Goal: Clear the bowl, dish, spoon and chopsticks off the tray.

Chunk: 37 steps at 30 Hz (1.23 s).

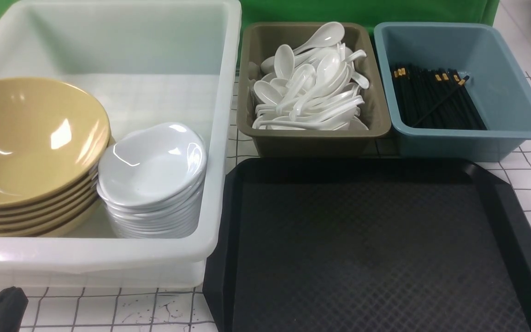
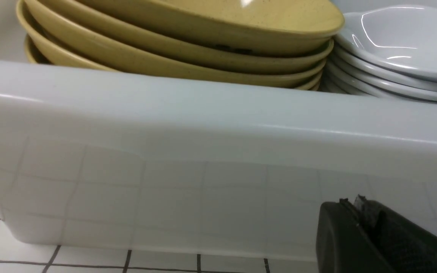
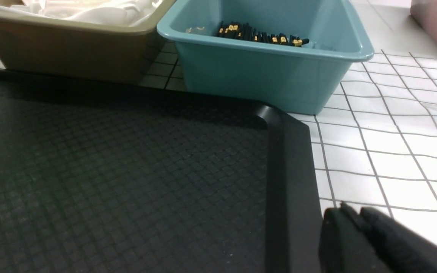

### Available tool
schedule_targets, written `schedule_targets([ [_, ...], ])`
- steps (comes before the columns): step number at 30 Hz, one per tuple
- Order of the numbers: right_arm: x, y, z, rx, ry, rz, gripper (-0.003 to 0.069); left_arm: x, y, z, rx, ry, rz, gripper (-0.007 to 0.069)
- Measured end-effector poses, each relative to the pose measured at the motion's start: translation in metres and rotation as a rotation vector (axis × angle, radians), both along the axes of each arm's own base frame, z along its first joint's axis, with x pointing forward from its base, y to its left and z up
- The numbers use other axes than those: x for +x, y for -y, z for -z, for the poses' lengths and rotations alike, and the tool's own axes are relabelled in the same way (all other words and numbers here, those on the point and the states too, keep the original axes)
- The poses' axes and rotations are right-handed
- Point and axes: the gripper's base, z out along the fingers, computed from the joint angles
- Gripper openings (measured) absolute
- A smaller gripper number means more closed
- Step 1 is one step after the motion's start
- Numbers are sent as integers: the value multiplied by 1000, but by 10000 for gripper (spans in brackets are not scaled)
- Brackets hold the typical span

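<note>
Bowls (image 1: 26, 147) and white dishes (image 1: 152, 170) sit stacked in the white tub (image 1: 109, 260); spoons (image 1: 311, 87) fill the brown bin (image 1: 311, 138), chopsticks (image 1: 436, 97) the blue tub (image 1: 514, 120). The black diamond-textured tray (image 1: 376, 244) lies bare. Left jaws are closed; the right jaws are nearly closed.

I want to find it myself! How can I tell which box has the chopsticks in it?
Look past the far edge of the big black tray, where two small tubs sit side by side. Take the tub on the right, the blue-grey tub: thin black chopsticks with small gold bands lie inside. Its neighbour, the brown tub, holds white spoons instead.
</note>
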Motion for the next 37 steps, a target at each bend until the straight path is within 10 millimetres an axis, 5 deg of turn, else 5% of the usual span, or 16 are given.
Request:
schedule_targets([
  [37, 0, 0, 0, 0, 0, 0, 125, 0, 0, 0, -1, -2, 0, -12],
])
